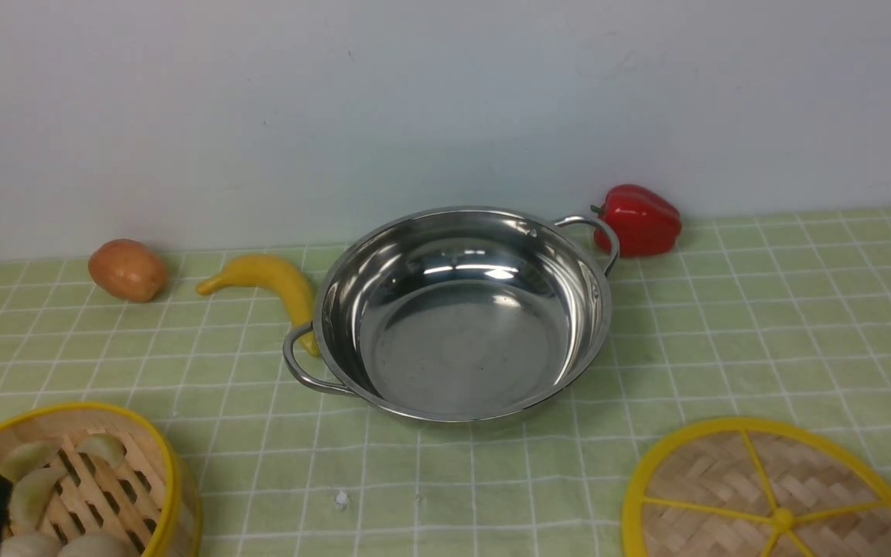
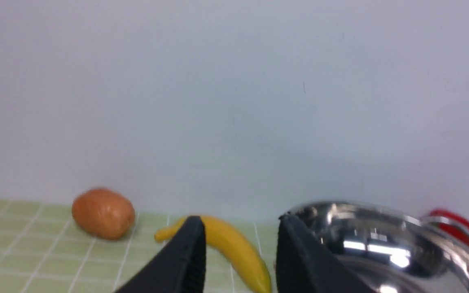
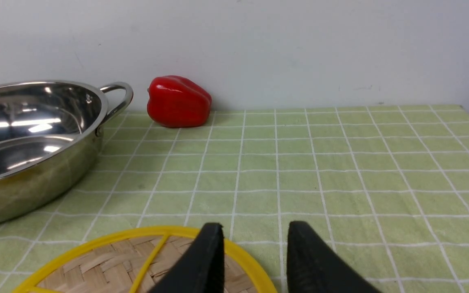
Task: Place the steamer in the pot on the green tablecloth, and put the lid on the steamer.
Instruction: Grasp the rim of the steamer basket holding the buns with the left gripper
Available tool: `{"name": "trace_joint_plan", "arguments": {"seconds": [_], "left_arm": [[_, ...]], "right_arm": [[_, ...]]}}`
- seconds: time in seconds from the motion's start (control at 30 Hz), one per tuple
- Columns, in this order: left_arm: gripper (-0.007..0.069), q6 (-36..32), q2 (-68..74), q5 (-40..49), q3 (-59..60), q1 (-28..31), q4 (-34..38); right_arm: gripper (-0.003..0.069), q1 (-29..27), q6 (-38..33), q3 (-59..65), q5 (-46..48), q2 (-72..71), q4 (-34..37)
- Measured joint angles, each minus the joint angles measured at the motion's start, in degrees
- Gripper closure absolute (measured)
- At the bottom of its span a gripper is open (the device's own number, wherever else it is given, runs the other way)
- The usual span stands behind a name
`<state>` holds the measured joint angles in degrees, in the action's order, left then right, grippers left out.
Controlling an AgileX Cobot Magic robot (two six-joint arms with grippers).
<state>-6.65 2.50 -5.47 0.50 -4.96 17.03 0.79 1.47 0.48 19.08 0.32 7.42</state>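
left gripper [image 2: 240, 228] parted, empty, steamer [image 1: 66, 406] right beneath it, pot [image 1: 461, 348] ahead. right gripper [image 3: 255, 226] parted too, lid [image 3: 108, 264] rim under its tips. tilt the steamer lifting and its pale food pieces [image 1: 32, 495] could spill; clip the pot rim and it may skid.

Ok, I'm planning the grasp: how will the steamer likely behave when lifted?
The steamer looks like thin bamboo, so it is probably light and fairly stiff. Its slatted bottom holds loose pale pieces, which may shift if it tilts.
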Motion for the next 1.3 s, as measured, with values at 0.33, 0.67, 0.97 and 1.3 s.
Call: {"name": "trace_joint_plan", "arguments": {"seconds": [0.33,0.67,0.97,1.3], "left_arm": [[0.0382,8.91,1.33,-5.76,-4.07,0.00,2.57],[0.0382,3.76,17.46,35.11,-30.51,0.00,-9.56],[0.0382,-3.57,36.57,59.87,-41.45,0.00,-11.19],[0.0382,-7.94,58.03,63.68,-41.64,0.00,-10.10]], "right_arm": [[0.0419,0.00,0.00,0.00,0.00,0.00,0.00],[0.0419,0.00,0.00,0.00,0.00,0.00,0.00],[0.0419,0.00,0.00,0.00,0.00,0.00,0.00],[0.0419,0.00,0.00,0.00,0.00,0.00,0.00]]}}
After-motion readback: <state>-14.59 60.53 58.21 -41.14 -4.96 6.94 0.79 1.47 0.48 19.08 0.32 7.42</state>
